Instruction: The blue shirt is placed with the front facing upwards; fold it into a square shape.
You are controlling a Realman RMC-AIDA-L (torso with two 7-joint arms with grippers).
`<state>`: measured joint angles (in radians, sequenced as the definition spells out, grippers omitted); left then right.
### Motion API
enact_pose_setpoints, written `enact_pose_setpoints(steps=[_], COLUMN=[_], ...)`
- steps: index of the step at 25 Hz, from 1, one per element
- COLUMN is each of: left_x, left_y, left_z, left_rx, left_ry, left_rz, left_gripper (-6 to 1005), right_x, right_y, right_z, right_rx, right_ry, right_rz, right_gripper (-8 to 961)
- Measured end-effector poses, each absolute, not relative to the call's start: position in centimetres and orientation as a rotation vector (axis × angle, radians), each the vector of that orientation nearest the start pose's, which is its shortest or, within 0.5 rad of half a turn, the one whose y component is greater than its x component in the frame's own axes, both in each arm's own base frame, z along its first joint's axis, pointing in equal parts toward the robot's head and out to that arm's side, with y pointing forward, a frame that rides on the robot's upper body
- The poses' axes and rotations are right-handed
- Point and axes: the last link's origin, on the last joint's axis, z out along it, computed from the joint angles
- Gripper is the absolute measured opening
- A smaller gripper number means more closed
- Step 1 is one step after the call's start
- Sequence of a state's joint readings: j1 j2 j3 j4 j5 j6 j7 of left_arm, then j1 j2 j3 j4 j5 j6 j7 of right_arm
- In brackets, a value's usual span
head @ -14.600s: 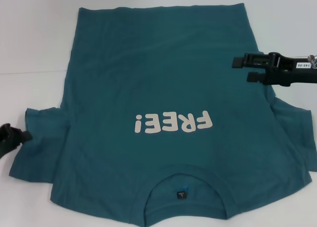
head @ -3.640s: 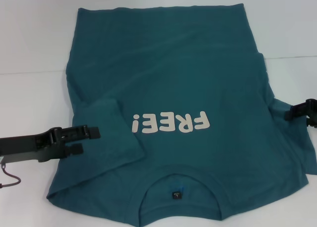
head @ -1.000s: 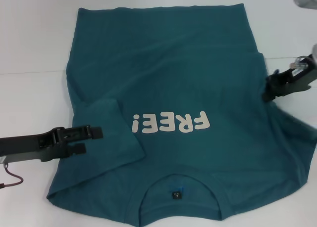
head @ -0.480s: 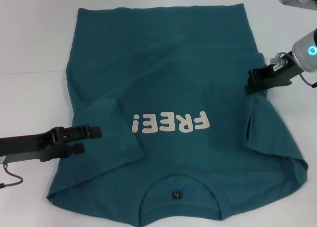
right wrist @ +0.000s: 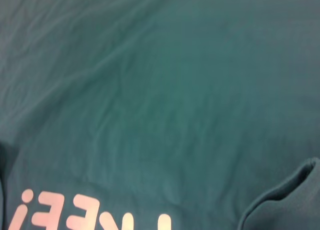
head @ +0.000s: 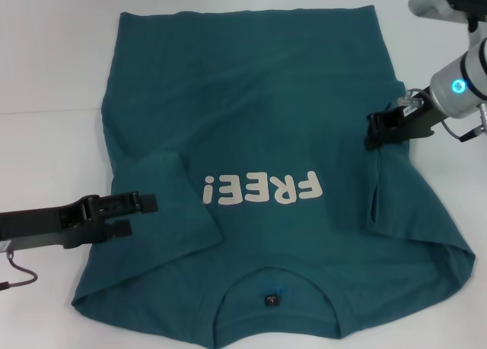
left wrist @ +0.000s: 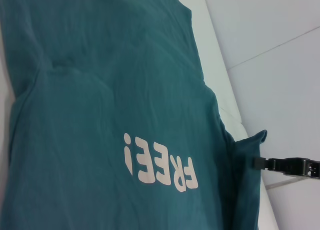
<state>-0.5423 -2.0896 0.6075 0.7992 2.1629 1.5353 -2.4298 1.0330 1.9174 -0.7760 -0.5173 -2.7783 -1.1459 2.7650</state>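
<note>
Teal fabric of the blue shirt [head: 259, 128] is lying spread across the white desk [head: 46, 52], chest side up, with the white "FREE!" lettering [head: 262, 189] showing and the ribbed collar [head: 275, 288] sitting at the near edge. Its sleeve on the robot's left [head: 163, 204] is lying folded inward over the body. The opposite sleeve [head: 403, 204] is being lifted off the desk and carried toward the lettering. The right gripper [head: 378, 131] is hanging above that side, its jaws pinching the sleeve's edge. The left gripper [head: 133, 215] is hovering just over the folded left sleeve, jaws spread and gripping nothing.
</note>
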Motion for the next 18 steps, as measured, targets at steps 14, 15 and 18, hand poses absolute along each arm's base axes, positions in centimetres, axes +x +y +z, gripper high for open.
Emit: enact_pose_setpoints(steps=[14, 15, 18], left_x=[-27.1, -27.1, -27.3], left_y=[34.2, 34.2, 34.1], left_z=[2.1, 2.1, 2.2], left_rx=[-2.203, -2.203, -2.192], left_ry=[-1.918, -1.919, -1.923], left_rz=[-0.706, -0.706, -0.711], left_gripper=[946, 946, 946], right_x=[20.9, 20.9, 21.0], right_y=[47.2, 47.2, 46.9], right_z=[4.2, 4.3, 5.2], right_rx=[-2.076, -2.089, -2.132], right_ry=[1.516, 1.516, 1.516], right_rz=[-0.091, -0.074, -0.005], right_gripper=[211, 258, 393])
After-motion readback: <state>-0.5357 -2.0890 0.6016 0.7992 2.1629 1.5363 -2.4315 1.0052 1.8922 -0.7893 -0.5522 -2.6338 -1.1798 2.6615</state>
